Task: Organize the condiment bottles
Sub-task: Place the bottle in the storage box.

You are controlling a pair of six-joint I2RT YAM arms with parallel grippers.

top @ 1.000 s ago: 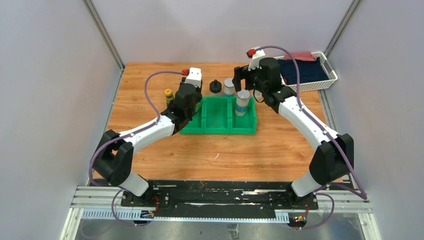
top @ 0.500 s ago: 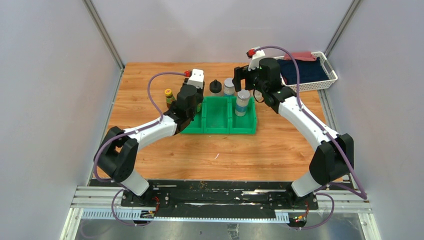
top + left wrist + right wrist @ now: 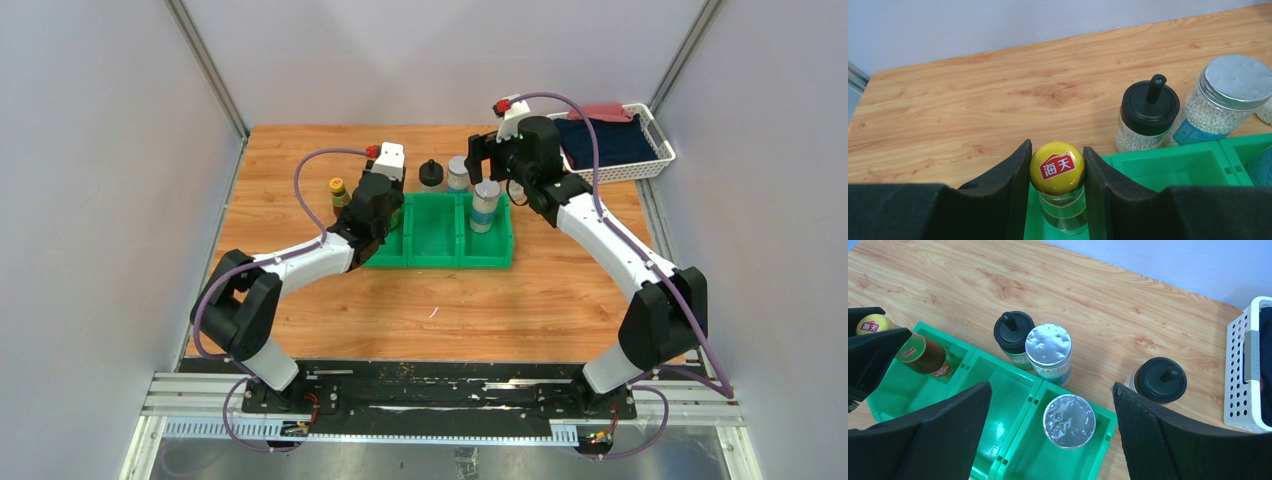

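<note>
Tilted yellow-capped bottle (leftmost compartment), silver-lidded shaker rightmost

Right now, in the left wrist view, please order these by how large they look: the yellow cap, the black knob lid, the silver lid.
1. silver lid: largest.
2. black knob lid and yellow cap: about alike. The cap is nearer the camera, so I do not rank these two.

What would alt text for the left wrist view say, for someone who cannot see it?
Two black padded fingers of the left gripper clamp the yellow cap of a small bottle, over a compartment of a green bin. Behind the bin, on the wooden table, stand a clear bottle with a black knob lid and a silver-lidded shaker.
</note>
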